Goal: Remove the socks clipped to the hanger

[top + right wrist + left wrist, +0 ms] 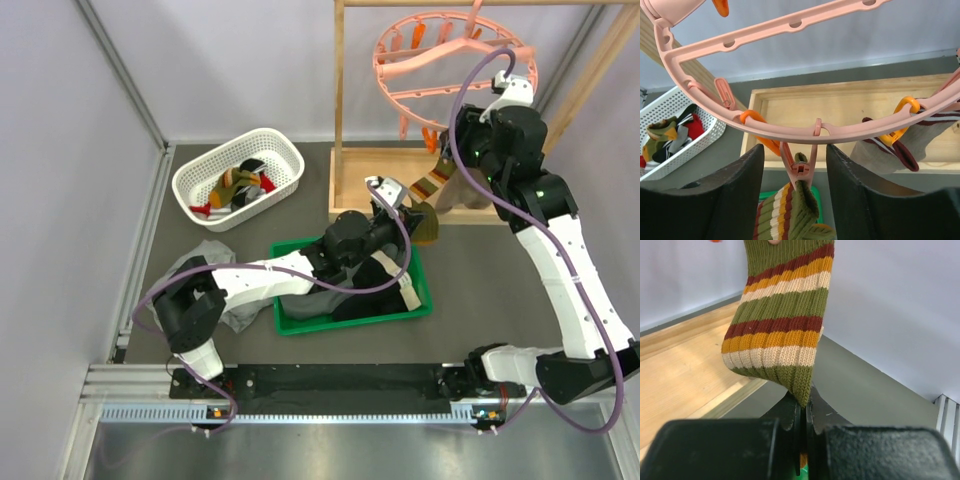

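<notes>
Left fingers [795,415]: pressed almost together on the lower edge of the olive striped sock [780,325].
Olive striped sock: top held by a pink clip [799,167] on the hanger [790,134] — bottom in the left fingers.
Right fingers [735,195]: half open, one on each side of that clip, holding nothing.
Hanger: hooked on the wooden rack [340,100], over the tabletop's [480,270] far right.
Second sock [880,150]: in an orange clip [900,120] along the ring.
White basket [285,150]: holds other socks [235,188] — far left.
</notes>
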You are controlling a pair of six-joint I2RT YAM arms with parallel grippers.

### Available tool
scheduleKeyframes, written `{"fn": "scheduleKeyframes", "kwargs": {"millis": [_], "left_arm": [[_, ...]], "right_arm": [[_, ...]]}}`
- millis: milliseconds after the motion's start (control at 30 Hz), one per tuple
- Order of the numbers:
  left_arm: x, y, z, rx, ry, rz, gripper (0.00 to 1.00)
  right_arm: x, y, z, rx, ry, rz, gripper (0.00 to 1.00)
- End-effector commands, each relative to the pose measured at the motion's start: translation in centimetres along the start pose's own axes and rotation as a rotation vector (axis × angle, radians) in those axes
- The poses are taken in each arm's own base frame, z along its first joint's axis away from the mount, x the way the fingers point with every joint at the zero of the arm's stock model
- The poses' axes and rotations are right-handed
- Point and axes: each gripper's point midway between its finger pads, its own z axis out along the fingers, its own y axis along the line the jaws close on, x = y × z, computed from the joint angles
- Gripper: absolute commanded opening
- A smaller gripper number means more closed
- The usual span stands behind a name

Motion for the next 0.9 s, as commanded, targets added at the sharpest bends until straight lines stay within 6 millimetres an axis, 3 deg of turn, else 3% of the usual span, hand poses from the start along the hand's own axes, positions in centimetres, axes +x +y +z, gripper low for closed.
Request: {"fn": "scheduleKeyframes", "kwargs": {"millis": [0, 467, 633, 867], "left_arm": [[-4.5, -1.2, -0.7, 0.024, -0.107, 0.004, 0.00], [-5.0, -1.5, -1.0, 0.026, -0.115, 0.013, 0.00], [-4.9, -1.3, -1.2, 0.017, -0.112, 0.019, 0.00], [-4.8, -0.7, -1.7, -0.009, -0.111, 0.029, 0.00]], "right_arm": [[-1.3, 0.6, 0.3, -0.003, -0.060, -0.019, 0.50], [-0.7, 0.6, 0.9, 0.001, -0.045, -0.017, 0.48], [-1.3, 0.8, 0.9, -0.002, -0.062, -0.010, 0.21], [-1.9, 0.7, 0.4, 0.000, -0.089, 0.020, 0.01]]}}
